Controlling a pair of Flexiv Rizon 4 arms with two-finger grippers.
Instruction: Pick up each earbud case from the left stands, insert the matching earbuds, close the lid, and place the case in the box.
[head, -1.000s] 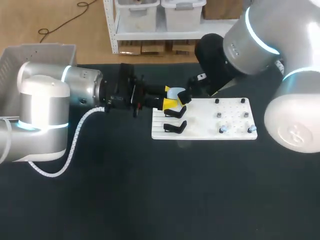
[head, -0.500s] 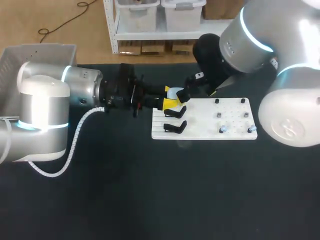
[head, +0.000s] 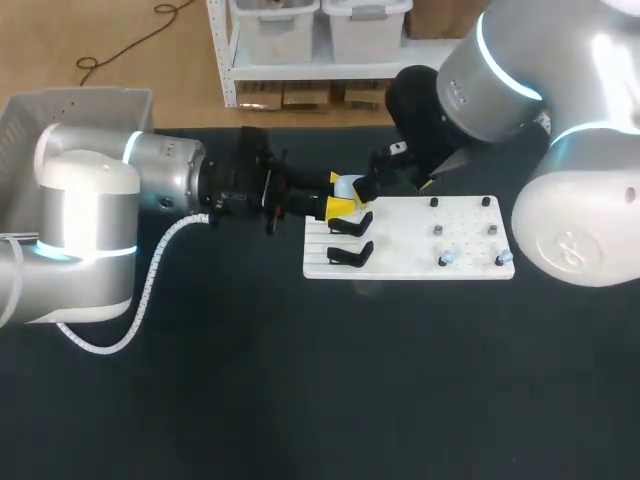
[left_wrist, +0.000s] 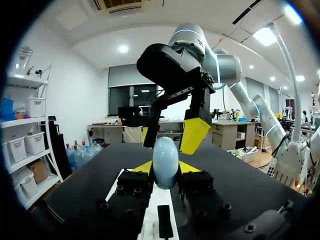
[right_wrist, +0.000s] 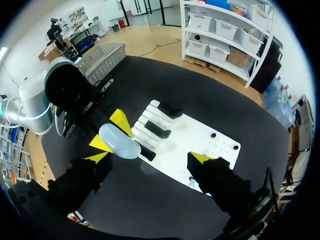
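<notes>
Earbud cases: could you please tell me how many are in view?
1: a pale blue earbud case, held in the left tool beside the black stands. Others may be hidden.

Shows a pale blue case (left_wrist: 165, 161) pinched upright in the left gripper (left_wrist: 165, 169), the right gripper (left_wrist: 171, 136) spread wide just beyond, above a black table (left_wrist: 240, 182).

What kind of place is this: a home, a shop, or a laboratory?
Probably a robotics laboratory or test bench: the left arm and the right arm meet over a white fixture board on a black table, and the left gripper holds a pale blue earbud case.
</notes>
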